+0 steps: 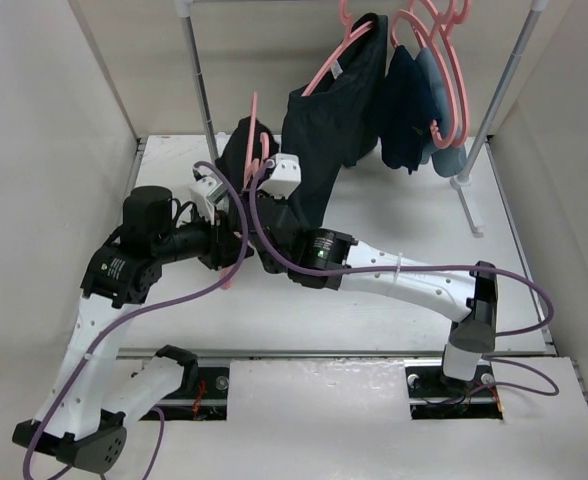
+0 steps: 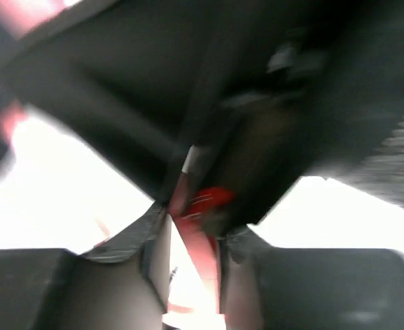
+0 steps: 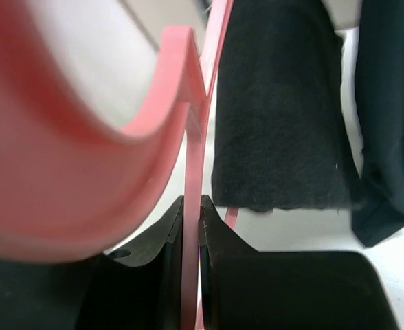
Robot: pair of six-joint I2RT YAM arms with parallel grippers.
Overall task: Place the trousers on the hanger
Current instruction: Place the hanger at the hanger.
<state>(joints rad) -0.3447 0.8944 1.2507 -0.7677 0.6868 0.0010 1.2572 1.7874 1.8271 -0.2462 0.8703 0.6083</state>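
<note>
1. trousers (image 1: 236,140): plain black soft cloth, matte, no visible pattern; bunched in a dark heap against the left side of the hanger, above the back of the worktop (image 1: 414,215), left of the middle; leg ends not traceable
2. hanger (image 1: 253,128): thin pink plastic, seen edge-on from above, held up between the two arms
3. right gripper (image 3: 192,206): clamped on a thin pink bar of the hanger
4. left gripper (image 2: 192,223): drawn in tight on a pink bar, dark cloth above; view blurred
</note>
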